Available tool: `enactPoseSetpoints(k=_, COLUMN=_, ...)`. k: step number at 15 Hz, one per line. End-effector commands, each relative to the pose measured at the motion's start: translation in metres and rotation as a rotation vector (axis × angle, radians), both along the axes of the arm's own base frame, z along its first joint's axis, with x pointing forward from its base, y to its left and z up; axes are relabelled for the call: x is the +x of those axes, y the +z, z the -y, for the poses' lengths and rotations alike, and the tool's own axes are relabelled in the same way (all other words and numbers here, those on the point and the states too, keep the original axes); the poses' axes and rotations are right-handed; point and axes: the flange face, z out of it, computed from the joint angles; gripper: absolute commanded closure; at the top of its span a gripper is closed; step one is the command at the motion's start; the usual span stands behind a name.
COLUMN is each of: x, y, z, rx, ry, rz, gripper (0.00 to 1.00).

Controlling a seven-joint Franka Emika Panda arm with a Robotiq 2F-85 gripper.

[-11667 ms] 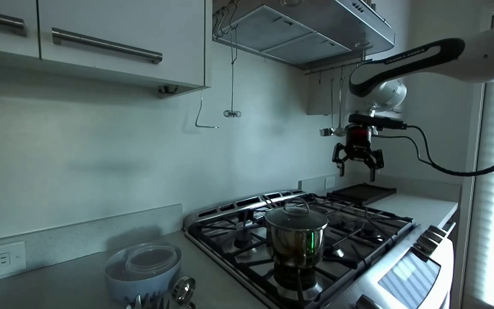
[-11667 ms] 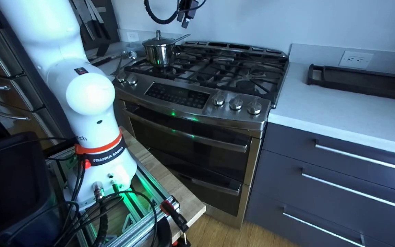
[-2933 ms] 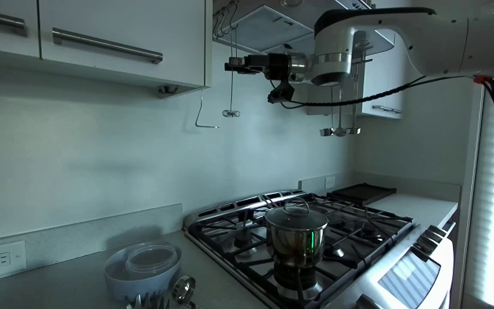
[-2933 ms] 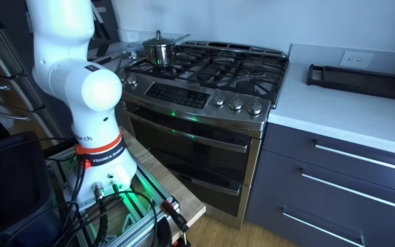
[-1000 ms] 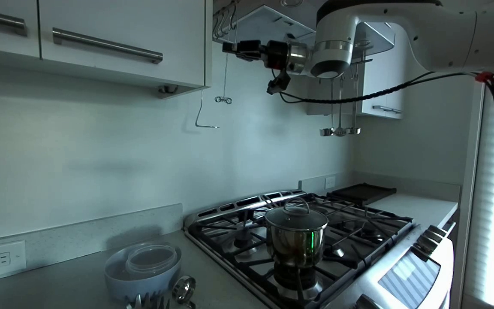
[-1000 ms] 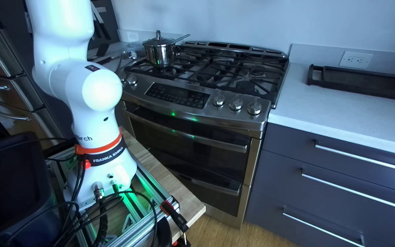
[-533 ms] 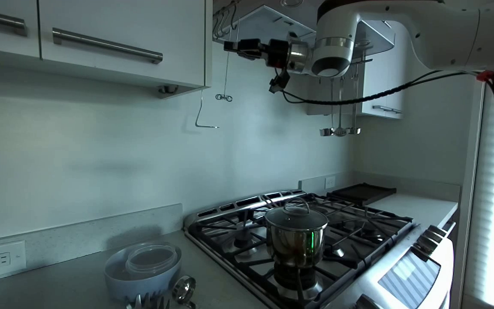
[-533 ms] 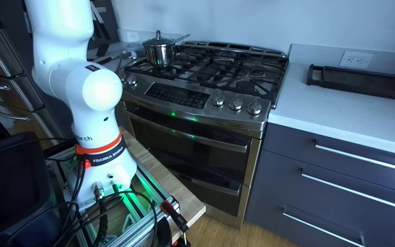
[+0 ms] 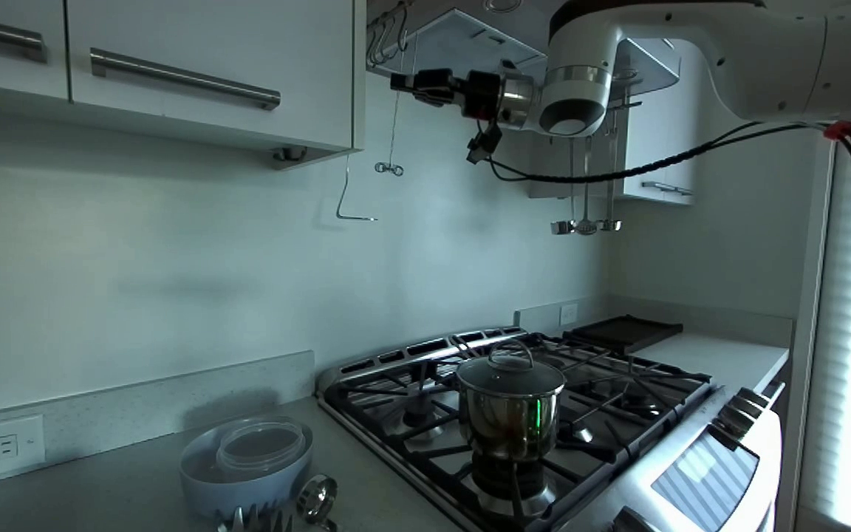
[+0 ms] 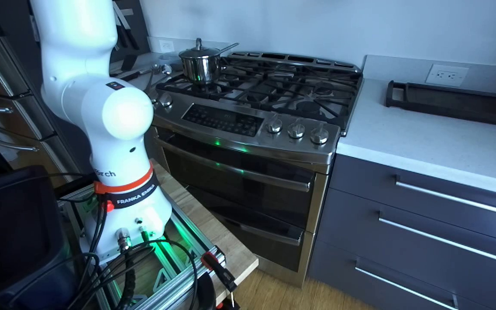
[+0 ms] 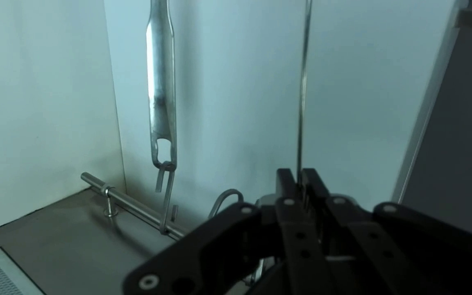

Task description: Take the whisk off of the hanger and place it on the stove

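The thin metal whisk (image 9: 389,169) hangs slightly tilted under the range hood, its coiled end down, well above the counter. In an exterior view my gripper (image 9: 397,82) reaches sideways and holds the whisk's handle. The wrist view, upside down, shows the gripper (image 11: 299,177) shut with the whisk's slim handle (image 11: 303,82) pinched between the fingertips. A hanger hook (image 9: 402,31) is close to the whisk's upper end; I cannot tell whether they touch. The stove (image 10: 230,140), steel with black grates, is below; the gripper is outside that exterior view.
A lidded steel pot (image 9: 512,421) stands on a stove burner. The hood (image 9: 462,44) and wall cabinet (image 9: 211,44) flank the gripper closely. A bent wire hook (image 9: 343,199) hangs nearby. Another utensil (image 11: 160,90) hangs from the rail (image 11: 137,208). A bowl (image 9: 241,491) sits on the counter.
The gripper moved from above the stove to the whisk and shut on it. Since about three seconds ago it has risen, lifting and tilting the whisk; lately both shifted slightly right.
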Motion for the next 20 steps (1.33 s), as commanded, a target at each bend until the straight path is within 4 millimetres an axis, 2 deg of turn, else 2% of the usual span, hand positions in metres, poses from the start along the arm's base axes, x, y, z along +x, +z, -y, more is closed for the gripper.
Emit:
enactPoseSetpoints(k=1, x=-0.008, y=-0.008, z=0.010, rx=0.009, ry=0.008, rz=-0.033, gripper=0.98)
enactPoseSetpoints(k=8, x=-0.018, y=-0.037, z=0.023, rx=-0.086, ry=0.023, rz=-0.088, gripper=0.98)
enactPoseSetpoints(k=14, x=-0.027, y=-0.064, z=0.044, rx=-0.131, ry=0.039, rz=-0.145, gripper=0.98)
enactPoseSetpoints(k=20, x=-0.035, y=-0.075, z=0.066, rx=-0.218, ry=-0.001, rz=-0.152, gripper=0.98)
